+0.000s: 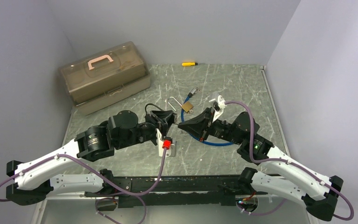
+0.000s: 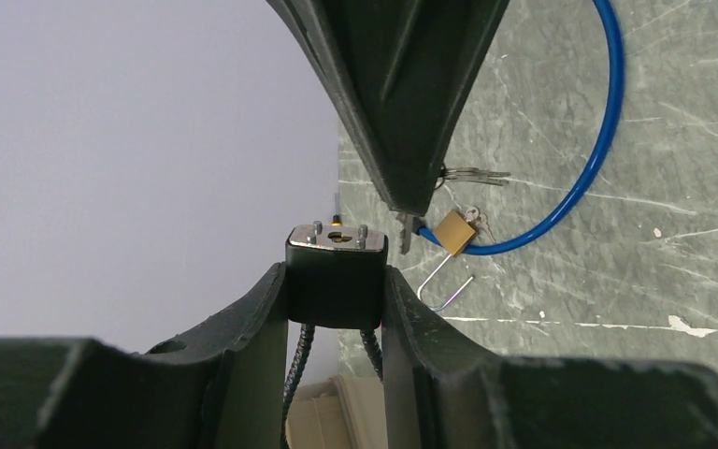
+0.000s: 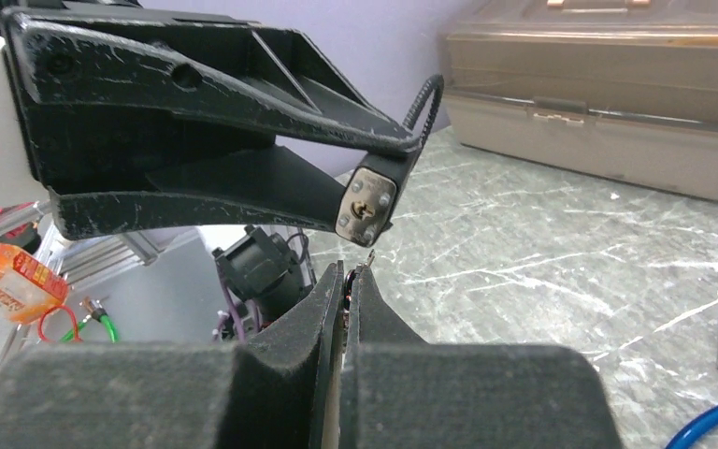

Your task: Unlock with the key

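The key (image 3: 372,253) points sideways just under the keyhole face of the black padlock (image 3: 365,208), both raised off the surface (image 1: 233,88).
The right end effector (image 3: 348,281) is pressed together on the key, with only its tip showing. The left end effector (image 1: 165,117) pinches the black padlock by its sides. A brass padlock (image 2: 454,232) on a blue cable (image 2: 598,150) lies beyond.
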